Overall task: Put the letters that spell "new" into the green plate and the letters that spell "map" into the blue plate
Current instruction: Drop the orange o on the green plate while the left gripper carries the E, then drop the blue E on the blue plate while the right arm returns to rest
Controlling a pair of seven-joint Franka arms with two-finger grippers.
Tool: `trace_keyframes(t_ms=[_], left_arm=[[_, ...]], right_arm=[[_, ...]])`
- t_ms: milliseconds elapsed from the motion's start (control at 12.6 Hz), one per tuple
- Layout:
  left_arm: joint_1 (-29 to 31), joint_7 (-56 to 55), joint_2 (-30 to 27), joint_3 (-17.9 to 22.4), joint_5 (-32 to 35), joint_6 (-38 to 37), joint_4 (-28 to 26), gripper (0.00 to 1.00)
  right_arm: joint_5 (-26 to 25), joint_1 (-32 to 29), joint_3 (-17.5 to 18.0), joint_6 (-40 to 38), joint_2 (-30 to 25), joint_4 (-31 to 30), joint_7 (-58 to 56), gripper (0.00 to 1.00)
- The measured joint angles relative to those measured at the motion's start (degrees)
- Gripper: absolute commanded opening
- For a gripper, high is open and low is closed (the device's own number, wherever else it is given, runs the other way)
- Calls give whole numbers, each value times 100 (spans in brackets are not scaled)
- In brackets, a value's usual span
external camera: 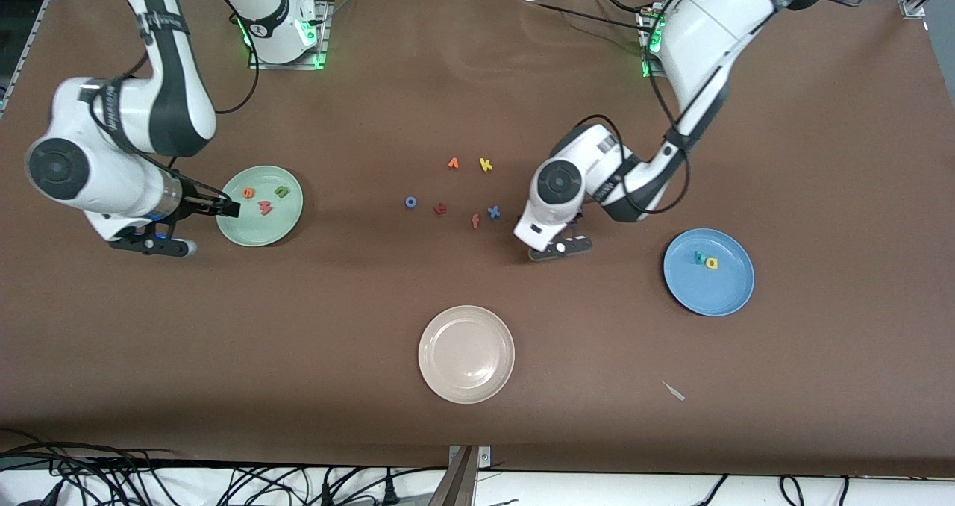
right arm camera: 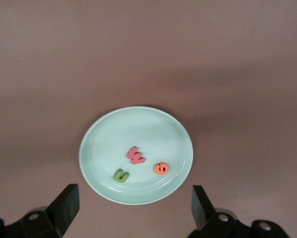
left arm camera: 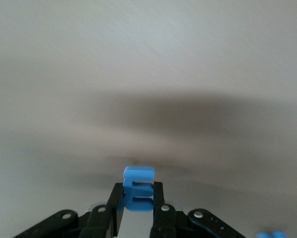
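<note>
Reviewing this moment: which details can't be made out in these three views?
- Front view: the left gripper and the blue m it holds are hidden under its own wrist.
- Left wrist view: the m is clear, but the table is blurred and a blue letter is cut off by the edge.
- Front view: the dark red letter is too small to read.

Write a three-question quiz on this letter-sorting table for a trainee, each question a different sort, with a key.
1. True or false: the green plate holds three letters.
2. Which letter is the left gripper shut on? A) yellow k B) blue m C) teal p
3. Fill in: the blue plate holds the yellow a and the teal ___.

Key:
1. True: the green n, the orange e and the red w lie in it, under the open right gripper.
2. B.
3. p.
</note>
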Motion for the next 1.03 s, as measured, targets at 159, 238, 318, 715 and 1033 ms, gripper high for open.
trace_keyframes(t_ms=[159, 238, 318, 715, 1033], left_arm=[[366, 1044, -109, -2, -173, -897, 385, 0], [549, 1662, -158, -1, -176, -1391, 575, 0], [723, 2292, -203, 6, -178, -1784, 729, 0], [1680, 4896, -137, 146, 253, -2221, 873, 0], [2158, 5895, 152, 155, 715, -2189, 868, 100]], right_arm=[[-1, -9, -23, -881, -56, 930, -146, 100], [-2, -20, -22, -1132, -121, 1273, -165, 100], [-5, -85, 1, -1258, -198, 1506, -176, 100], [-18, -2385, 1851, -1432, -613, 1767, -528, 100], [-73, -2800, 2196, -1434, -1191, 1550, -545, 100]])
